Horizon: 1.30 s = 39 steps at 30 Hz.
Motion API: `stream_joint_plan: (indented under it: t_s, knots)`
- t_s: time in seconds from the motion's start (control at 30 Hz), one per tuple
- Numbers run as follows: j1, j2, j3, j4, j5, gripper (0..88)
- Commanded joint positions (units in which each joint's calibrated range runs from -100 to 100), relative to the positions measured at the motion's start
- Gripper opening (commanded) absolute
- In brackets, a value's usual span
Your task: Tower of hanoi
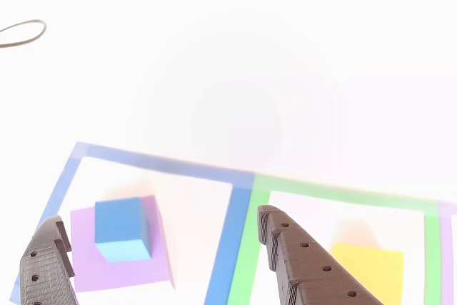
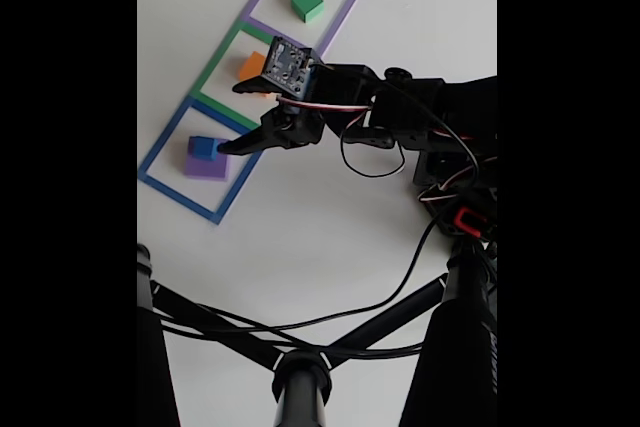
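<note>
The fingers (image 1: pixel 296 262) stand spread and empty, one tip low at the left edge of the other view and the other over the blue and green border strips, so the gripper (image 1: pixel 161 237) hangs open just above the table (image 1: pixel 228 69). The blue cube (image 1: pixel 121 228) sits on the purple slab (image 1: pixel 118 266) inside the blue outline (image 2: pixel 160 162), and in the fixed view the lower finger points right at that stack. The risk I see is a closing jaw catching the slab's edge along with the cube, dragging both, or nudging the cube off-centre if the arm comes in tilted. The orange block (image 2: pixel 250 66) rests in the green outline (image 2: pixel 215 62), partly hidden by the gripper in the fixed view; washed out in the other view, it looks almost yellow. A green cube (image 2: pixel 307 3) sits well apart in the purple outline (image 2: pixel 335 17). A loose black cable (image 2: pixel 370 169) droops beside the arm and might snag.
</note>
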Motion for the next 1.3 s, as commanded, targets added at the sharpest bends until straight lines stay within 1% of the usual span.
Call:
stream_joint_plan:
  t_s: [0.0, 0.23, 0.4, 0.83, 1.27]
  knots:
    - [-1.0, 9.0, -0.5, -13.7, 0.2, 30.5]
    - [-2.6, 21.0, -1.2, -26.0, 0.2, 30.5]
    - [-3.5, 27.8, -3.2, -31.4, 0.2, 30.3]
    - [-6.1, 41.9, -11.7, -39.2, 0.2, 30.1]
    - [-7.9, 44.6, -10.5, -42.3, 0.2, 29.7]
